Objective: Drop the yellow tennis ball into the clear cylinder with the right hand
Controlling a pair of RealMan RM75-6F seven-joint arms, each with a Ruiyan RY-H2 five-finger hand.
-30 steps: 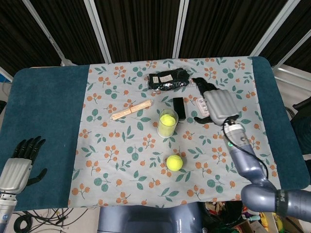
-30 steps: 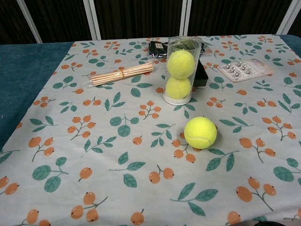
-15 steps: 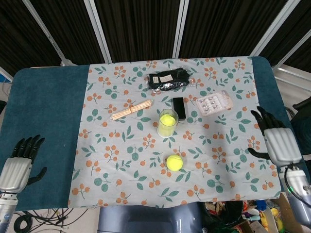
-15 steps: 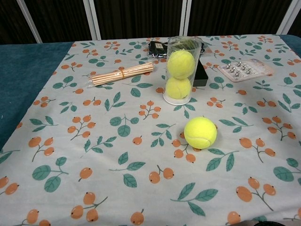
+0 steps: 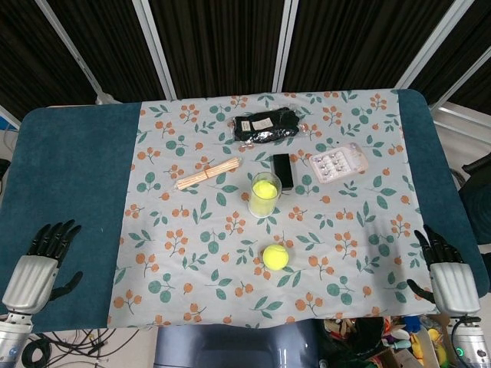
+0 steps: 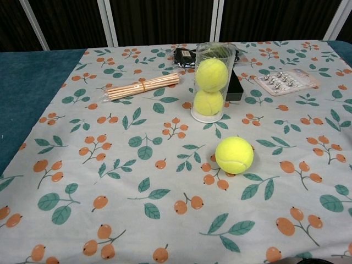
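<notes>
The ball (image 5: 275, 256) lay loose at lower centre of the tabletop (image 5: 77, 169), just below the cylinder (image 5: 264, 195), well left of the empty, spread-fingered right robot hand (image 5: 451, 281) at lower right.

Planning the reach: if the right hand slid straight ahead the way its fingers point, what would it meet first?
Probably nothing: the right hand points up the bare blue table edge, well right of the ball; height is unclear.
</notes>
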